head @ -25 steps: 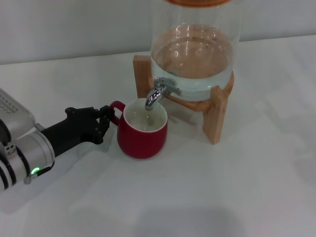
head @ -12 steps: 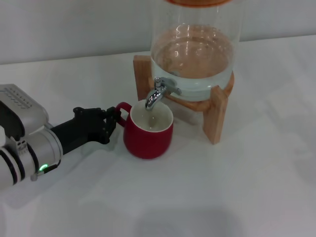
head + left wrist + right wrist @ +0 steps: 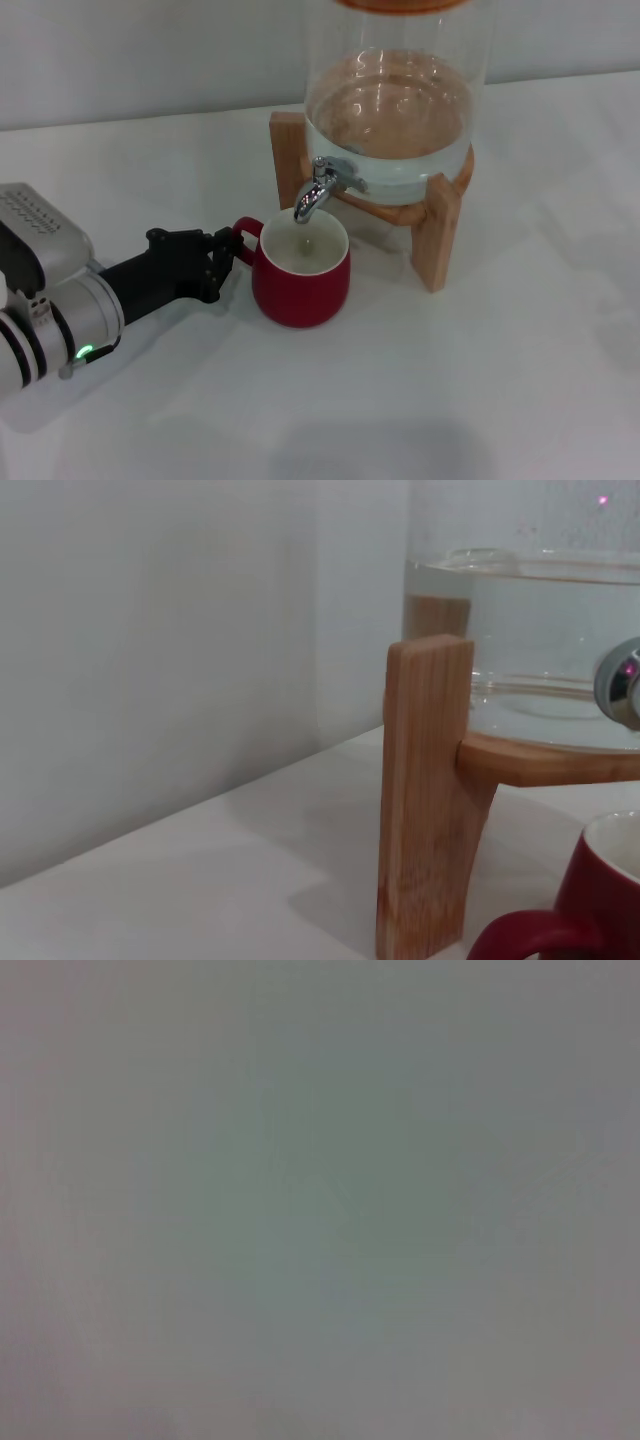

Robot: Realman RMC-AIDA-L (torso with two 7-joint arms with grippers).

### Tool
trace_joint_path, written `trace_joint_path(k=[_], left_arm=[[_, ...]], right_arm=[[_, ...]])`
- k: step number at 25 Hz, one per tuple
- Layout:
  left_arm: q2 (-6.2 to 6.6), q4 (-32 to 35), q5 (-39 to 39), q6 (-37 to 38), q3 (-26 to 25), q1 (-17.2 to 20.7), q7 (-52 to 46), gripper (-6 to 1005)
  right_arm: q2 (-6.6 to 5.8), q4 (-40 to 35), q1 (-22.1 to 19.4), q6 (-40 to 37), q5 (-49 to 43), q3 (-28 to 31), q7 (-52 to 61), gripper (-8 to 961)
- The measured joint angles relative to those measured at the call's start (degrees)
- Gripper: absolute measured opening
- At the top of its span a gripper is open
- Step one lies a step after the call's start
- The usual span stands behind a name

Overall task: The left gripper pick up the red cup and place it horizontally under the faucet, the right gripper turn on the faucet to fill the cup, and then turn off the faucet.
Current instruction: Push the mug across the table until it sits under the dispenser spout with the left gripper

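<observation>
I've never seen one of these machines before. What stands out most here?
A glossy dark-red ceramic mug stands on the white table, right under the small chrome faucet of a big clear glass jar of water on a wooden stand. From the left, the robot's black left gripper reaches to the mug's loop handle, jaws at the handle.

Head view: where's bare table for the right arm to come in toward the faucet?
Bare table lies right of the red cup and in front of the wooden stand. It is crowded left of the cup, where the left gripper sits at the handle, and under the faucet.
</observation>
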Motion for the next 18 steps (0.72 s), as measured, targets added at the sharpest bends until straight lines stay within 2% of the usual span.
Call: trace_joint_path(k=[7,18], left_arm=[[0.13,0.15,-0.14,-0.15,-0.34,0.06,-1.69,95],[0.18,0.16,-0.16,-0.15,-0.11,-0.21,-2.51,231]], right_arm=[[0.00,0.00,0.07,0.04,0.00,0.02,0.00,724],[0.00,0.00,0.04,-0.08,0.00,0.10,0.00,724]])
